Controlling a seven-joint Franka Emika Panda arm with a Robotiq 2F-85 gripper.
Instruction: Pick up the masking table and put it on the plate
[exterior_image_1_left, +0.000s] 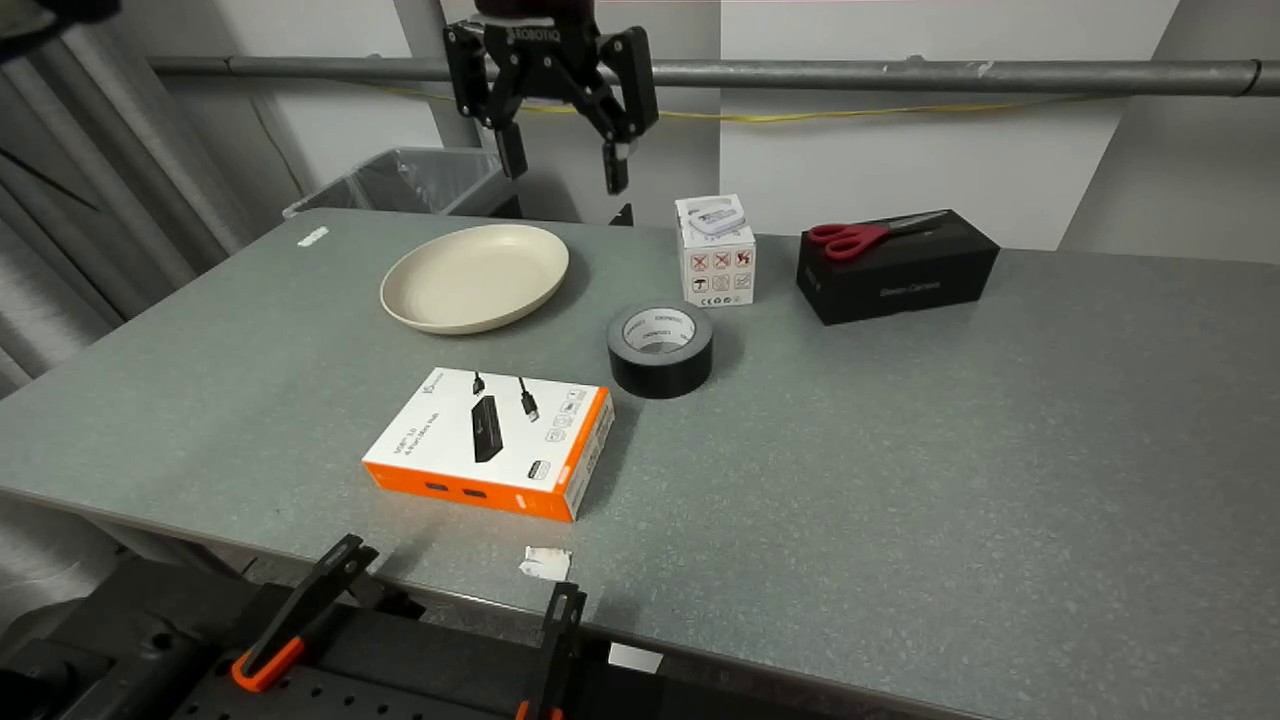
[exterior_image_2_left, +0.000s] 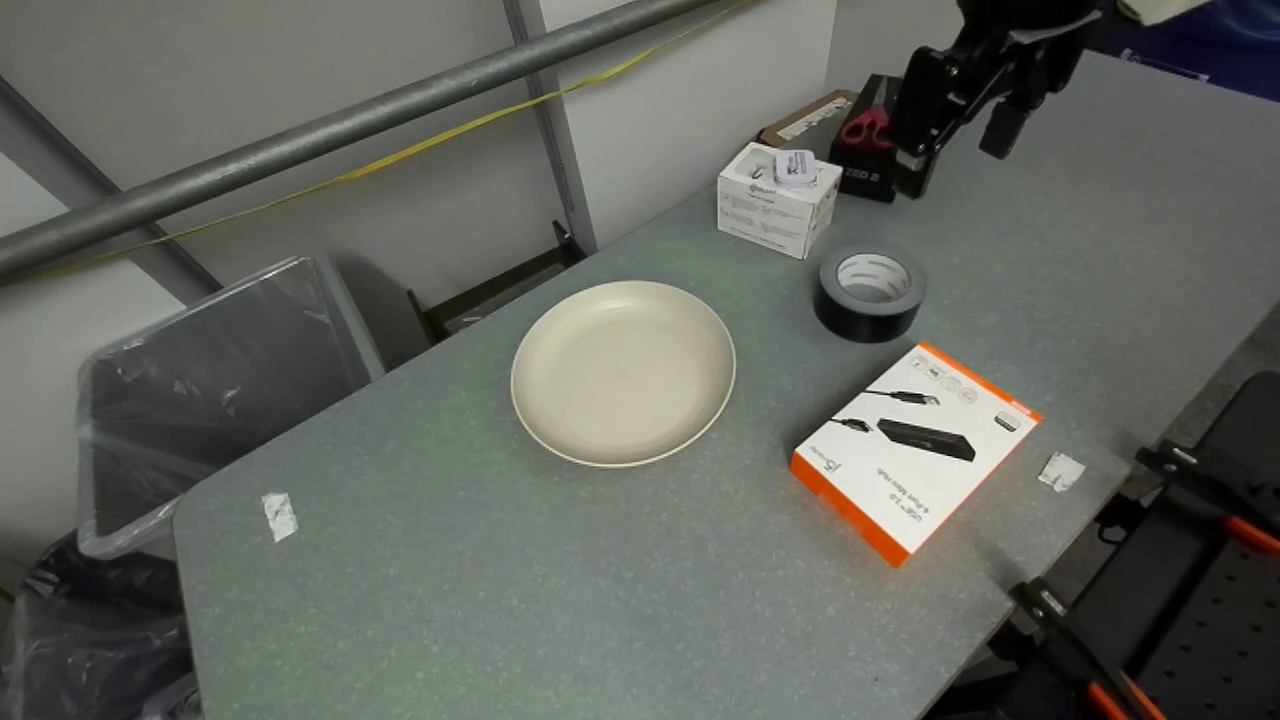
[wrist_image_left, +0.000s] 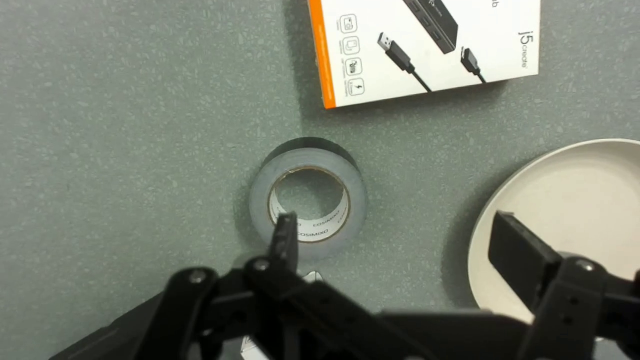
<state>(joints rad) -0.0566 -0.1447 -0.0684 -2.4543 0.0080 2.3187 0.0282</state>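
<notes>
Tape roll (exterior_image_1_left: 660, 362): sitting on the grey table (exterior_image_1_left: 900, 500) in an exterior view, untouched, with the plate (exterior_image_1_left: 475, 280) away at its ten o'clock.
Roll's danger: here's the tight bit! In the wrist view it lies around nine o'clock from the middle of the gripper (wrist_image_left: 392, 225), one finger crossing its rim by line of sight; a straight drop could land that finger on the ring and shove it aside.
Roll's heading: flat down, hollow facing up, the hole's axis upright; being round, it has no long axis and points to no hour.
Gripper: hanging well above the table, fingers spread wide, nothing between them.
White box (exterior_image_1_left: 716, 255): near the roll at its one o'clock; a low finger straying that way may well bump it.
Hub box (exterior_image_1_left: 490, 440): at the roll's eight o'clock, also near; a turned wrist could bring a finger down on its corner.
Plate: raised rim all round, so an off-centre release might leave the roll tilted on the edge.
Black box (exterior_image_1_left: 905, 275): out at two o'clock, red-handled scissors (exterior_image_1_left: 878, 230) on top; a low, wide swing could knock them.
</notes>
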